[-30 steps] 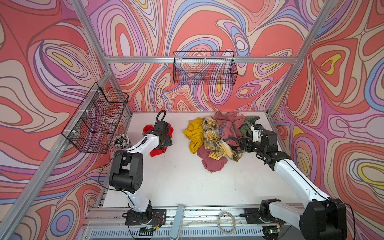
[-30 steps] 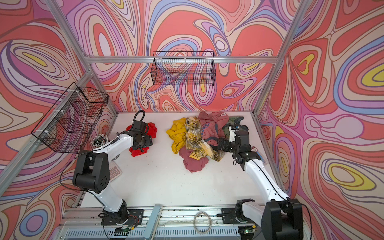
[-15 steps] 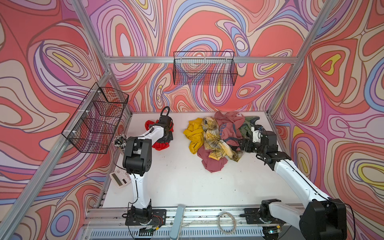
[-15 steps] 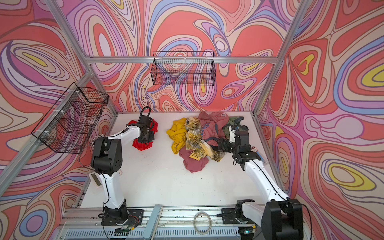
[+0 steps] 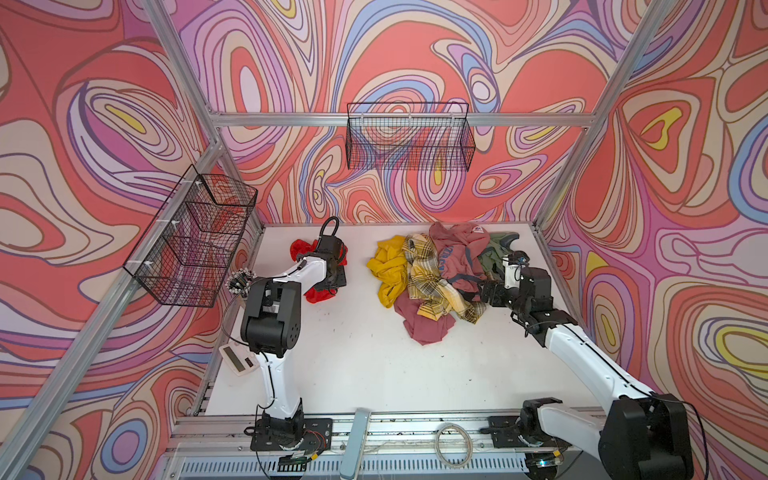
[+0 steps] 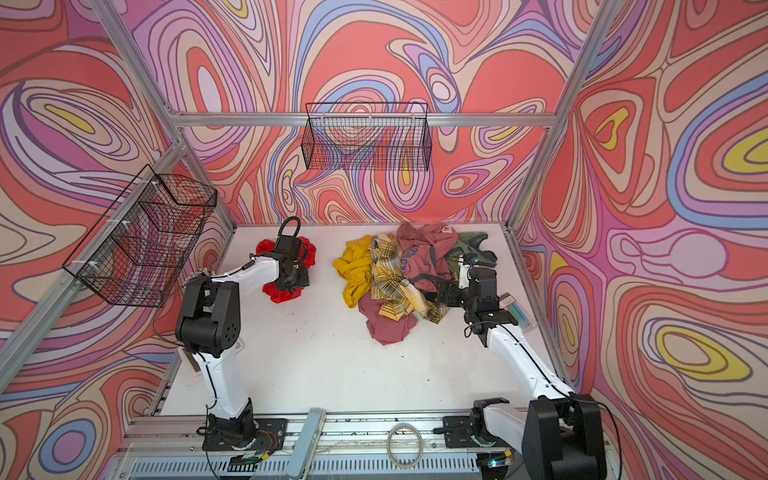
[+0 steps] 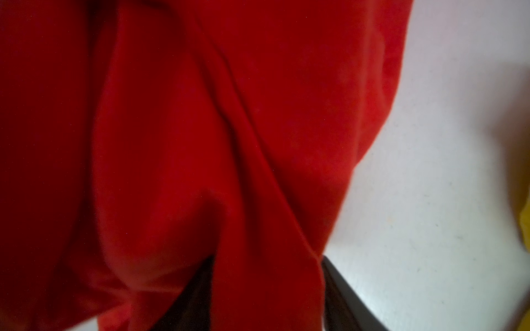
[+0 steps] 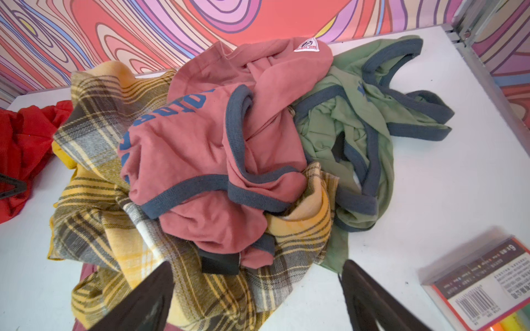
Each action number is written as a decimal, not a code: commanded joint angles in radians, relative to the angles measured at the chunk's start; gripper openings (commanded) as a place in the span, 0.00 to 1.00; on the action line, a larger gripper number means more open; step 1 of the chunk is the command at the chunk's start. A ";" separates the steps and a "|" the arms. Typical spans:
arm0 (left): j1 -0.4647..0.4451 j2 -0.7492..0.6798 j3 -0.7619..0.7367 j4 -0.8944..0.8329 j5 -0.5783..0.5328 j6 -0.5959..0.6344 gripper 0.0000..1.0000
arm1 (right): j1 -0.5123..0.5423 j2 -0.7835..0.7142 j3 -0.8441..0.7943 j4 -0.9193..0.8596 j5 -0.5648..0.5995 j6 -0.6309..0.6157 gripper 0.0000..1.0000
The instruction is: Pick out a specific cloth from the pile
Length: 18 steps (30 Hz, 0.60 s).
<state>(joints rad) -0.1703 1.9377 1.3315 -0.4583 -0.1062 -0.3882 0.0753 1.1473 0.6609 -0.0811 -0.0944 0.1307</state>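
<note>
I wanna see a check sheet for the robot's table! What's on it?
Surface: white table, few dark specks.
Job's things: red cloth lies apart from the pile, to its left.
Clutter: marker box at the right edge; small white device at the left edge.
Grippers: left gripper on the red cloth, grip unclear; right gripper open at the pile's edge.
Cables: black loop above the left gripper; pale coil on the front rail.
Surroundings: two wire baskets on swirly walls.

Matt red cloth (image 7: 200, 129), smooth white table (image 7: 430, 200)
</note>
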 commanded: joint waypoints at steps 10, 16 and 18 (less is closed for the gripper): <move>-0.061 -0.343 -0.243 0.210 -0.173 0.022 0.99 | -0.007 -0.029 -0.145 0.366 0.126 -0.057 0.97; -0.109 -0.531 -0.421 0.385 -0.257 0.057 1.00 | -0.024 -0.026 -0.213 0.516 0.167 -0.073 0.98; -0.109 -0.589 -0.469 0.409 -0.266 0.061 1.00 | -0.028 -0.020 -0.235 0.565 0.174 -0.075 0.98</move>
<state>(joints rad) -0.2813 1.4132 0.9100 -0.1452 -0.3084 -0.3500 0.0551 1.1313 0.4526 0.3660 0.0444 0.0708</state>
